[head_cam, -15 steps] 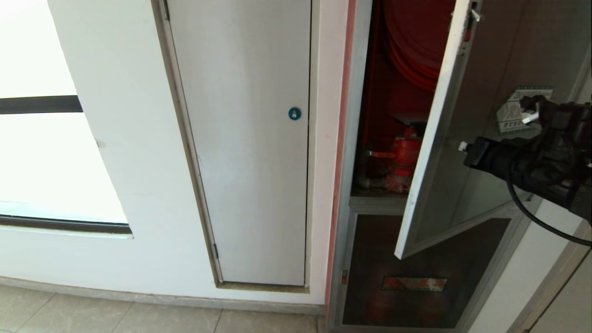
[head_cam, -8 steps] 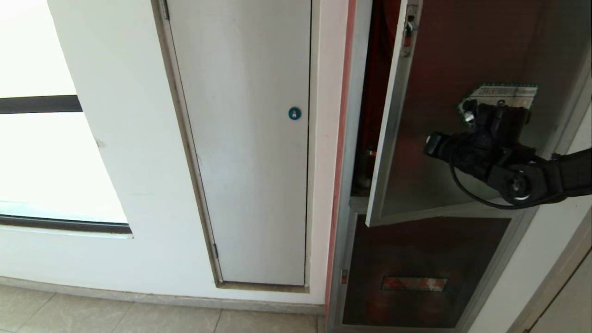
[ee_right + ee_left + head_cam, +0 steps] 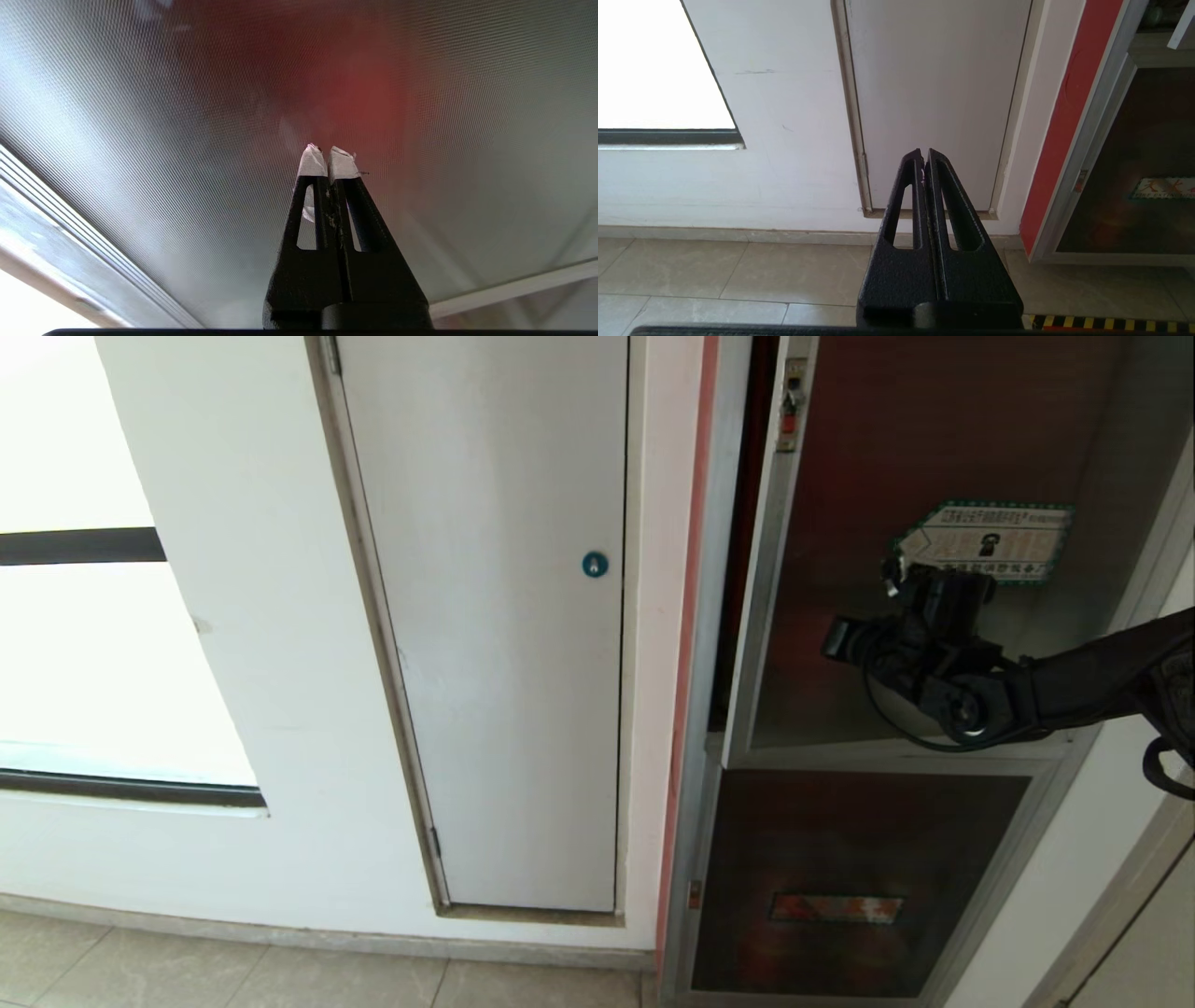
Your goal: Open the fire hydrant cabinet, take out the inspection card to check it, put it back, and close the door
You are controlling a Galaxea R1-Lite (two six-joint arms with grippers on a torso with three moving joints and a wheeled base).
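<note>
- Door (image 3: 896, 569) nearly shut now — a second ago it stood wide, and only a dark sliver shows at the cabinet (image 3: 742, 616) frame.
- My right gripper (image 3: 894, 575), fingers together, presses the glass below the card (image 3: 994, 543).
- Left gripper (image 3: 923, 161) parked, fingers together.
- Latching comes next, I reckon.

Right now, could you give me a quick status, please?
Right claw shut, pressed on door. Door almost closed. Left claw shut, parked. Nothing in the way.
</note>
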